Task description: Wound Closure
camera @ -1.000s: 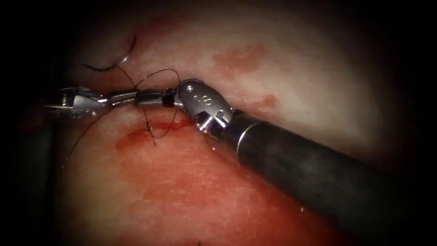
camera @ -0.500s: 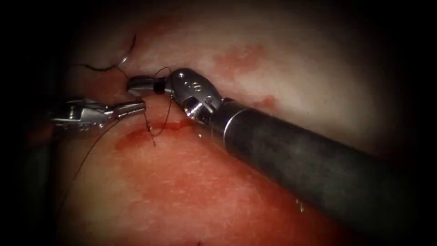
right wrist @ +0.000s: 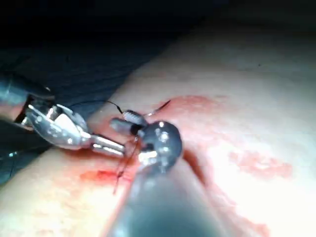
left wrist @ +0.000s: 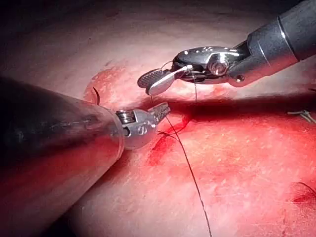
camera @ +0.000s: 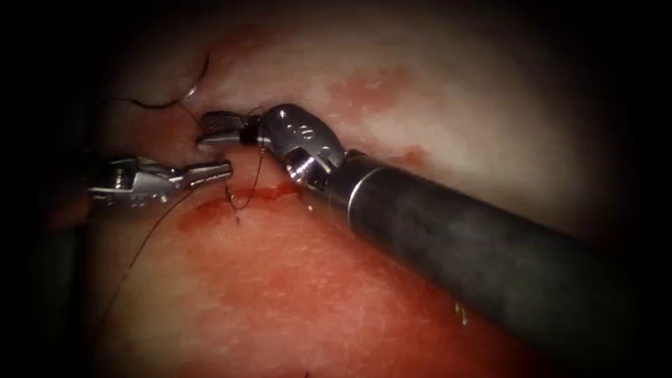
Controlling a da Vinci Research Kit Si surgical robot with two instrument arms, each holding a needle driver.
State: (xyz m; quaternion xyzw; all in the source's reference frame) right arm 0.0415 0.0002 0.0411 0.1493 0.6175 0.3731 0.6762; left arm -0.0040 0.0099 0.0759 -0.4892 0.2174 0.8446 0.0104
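While my left tool [camera: 222, 168] stays clamped on the thread [camera: 143, 241], my right tool [camera: 210, 128] gapes empty just above it; the needle [camera: 197, 82] lies on the tissue [camera: 448, 119] beyond both.

You see bright polished metal on both pincers, left pincer [camera: 210, 169] and right pincer [camera: 213, 129], a matt dark shaft [camera: 490, 259] behind the right one, thin dark thread [camera: 133, 259], and wet, glistening tissue [camera: 294, 301].
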